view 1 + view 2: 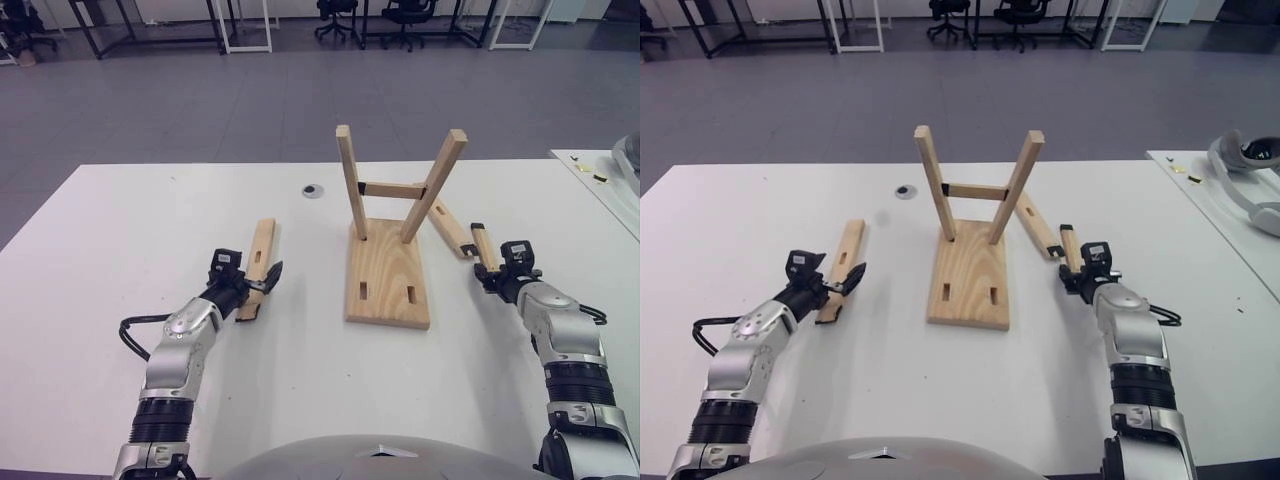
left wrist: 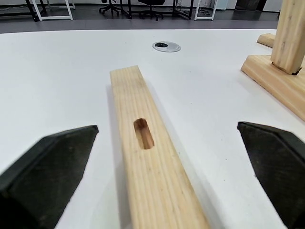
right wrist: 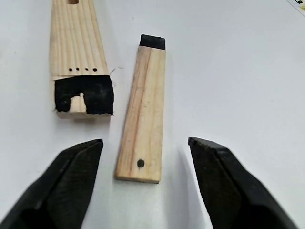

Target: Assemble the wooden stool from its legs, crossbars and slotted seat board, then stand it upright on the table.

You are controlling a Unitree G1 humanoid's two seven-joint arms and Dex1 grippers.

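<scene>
On the white tabletop (image 1: 150, 230) the slotted seat board (image 1: 392, 268) lies flat near the middle. Two legs stand in its far slots: the left standing leg (image 1: 351, 180) leans slightly left and the right standing leg (image 1: 434, 186) leans clearly right. A fitted crossbar (image 1: 393, 189) joins them about halfway up. The two near slots (image 1: 362, 290) of the board are unfilled. To the left of the board, well apart from it, a loose leg (image 1: 258, 262) lies flat with a mortise hole in its upper face. The left gripper (image 2: 167, 127) sits low around its middle, jaws spread wide to either side of the wood with a gap on each side. To the right of the board a second loose leg (image 1: 448, 228), with a black-marked end, lies flat just beside a short crossbar (image 3: 143, 109). The right gripper (image 3: 145, 140) has its jaws apart around the near end of that short crossbar, not touching it. A round grommet (image 1: 314, 190) sits in the tabletop beyond the loose leg on the left.
</scene>
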